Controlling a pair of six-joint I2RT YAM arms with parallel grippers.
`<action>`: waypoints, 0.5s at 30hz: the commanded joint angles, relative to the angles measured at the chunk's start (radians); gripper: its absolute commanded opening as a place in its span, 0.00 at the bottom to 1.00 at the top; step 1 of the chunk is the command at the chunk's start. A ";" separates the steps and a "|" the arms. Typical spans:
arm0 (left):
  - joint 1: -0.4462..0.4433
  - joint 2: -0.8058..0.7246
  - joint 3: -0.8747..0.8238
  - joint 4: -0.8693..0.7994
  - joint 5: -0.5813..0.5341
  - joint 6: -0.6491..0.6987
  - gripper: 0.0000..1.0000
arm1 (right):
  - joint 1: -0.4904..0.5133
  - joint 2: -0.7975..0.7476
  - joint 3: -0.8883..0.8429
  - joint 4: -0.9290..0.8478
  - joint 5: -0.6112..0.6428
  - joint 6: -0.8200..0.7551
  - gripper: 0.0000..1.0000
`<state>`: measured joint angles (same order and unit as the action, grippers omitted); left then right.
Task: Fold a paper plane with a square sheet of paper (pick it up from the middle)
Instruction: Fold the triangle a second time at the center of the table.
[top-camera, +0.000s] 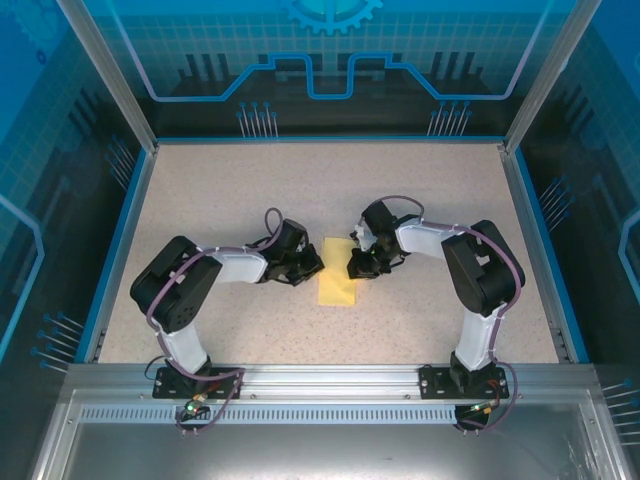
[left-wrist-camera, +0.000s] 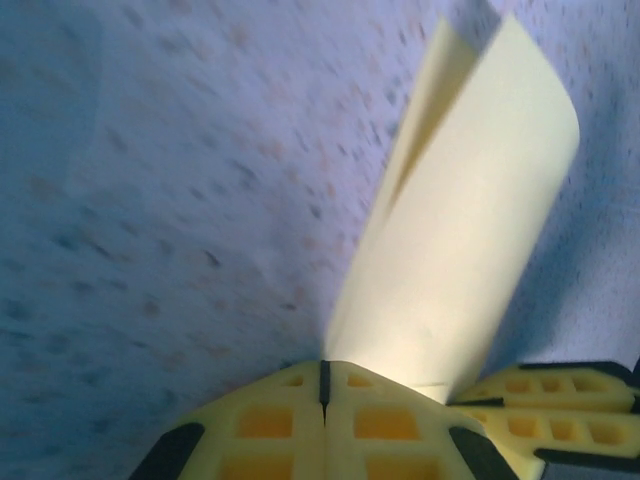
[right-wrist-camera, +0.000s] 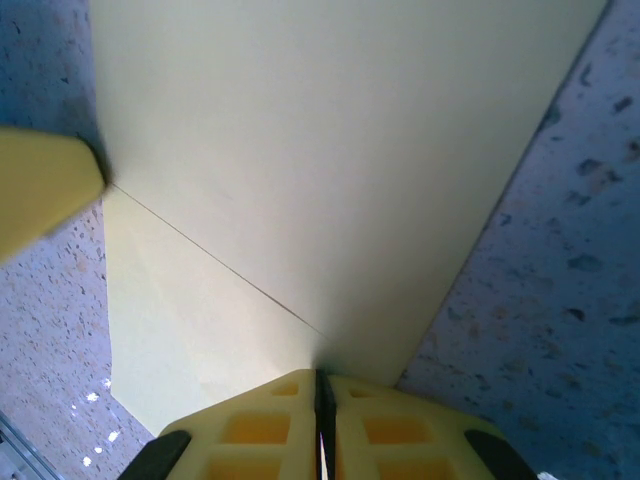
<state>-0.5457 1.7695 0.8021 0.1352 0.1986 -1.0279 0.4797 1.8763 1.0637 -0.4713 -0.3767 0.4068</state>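
Because the thin pale yellow square sheet of paper (top-camera: 338, 278) is almost weightless and limp, it will probably sag, curl or slide on the smooth surface if taken by one corner, and a hard pull could crease or tear it. The safest holds look to be along its edges near the fold, with both sides supported. It lies at the middle of the beige speckled table (top-camera: 300, 190), between the two arms, already doubled into a narrow strip that runs from far to near. A straight crease shows in the right wrist view. In the left wrist view the layers gape apart at the far end, so the fold has not been pressed flat. The left gripper (top-camera: 312, 266) meets the strip's left edge with its jaws pressed together on the paper, which fans out from the seam between them. The right gripper (top-camera: 354, 266) pinches the opposite, right edge the same way, jaws tight on the sheet. Whether the strip rests fully on the table or is lifted slightly I cannot tell. It sits on bare tabletop, not in any tray or box.
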 joint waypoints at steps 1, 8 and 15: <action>0.028 -0.038 0.003 -0.093 -0.057 0.065 0.04 | 0.014 0.088 -0.039 -0.055 0.155 -0.018 0.11; -0.002 -0.140 0.004 -0.055 -0.002 0.103 0.05 | 0.028 0.044 -0.015 -0.036 0.071 -0.017 0.11; -0.077 -0.104 0.012 -0.014 0.013 0.088 0.05 | 0.035 -0.036 0.033 -0.020 -0.034 -0.016 0.13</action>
<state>-0.6014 1.6432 0.8024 0.1104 0.1917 -0.9585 0.4908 1.8694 1.0756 -0.4805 -0.3820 0.4053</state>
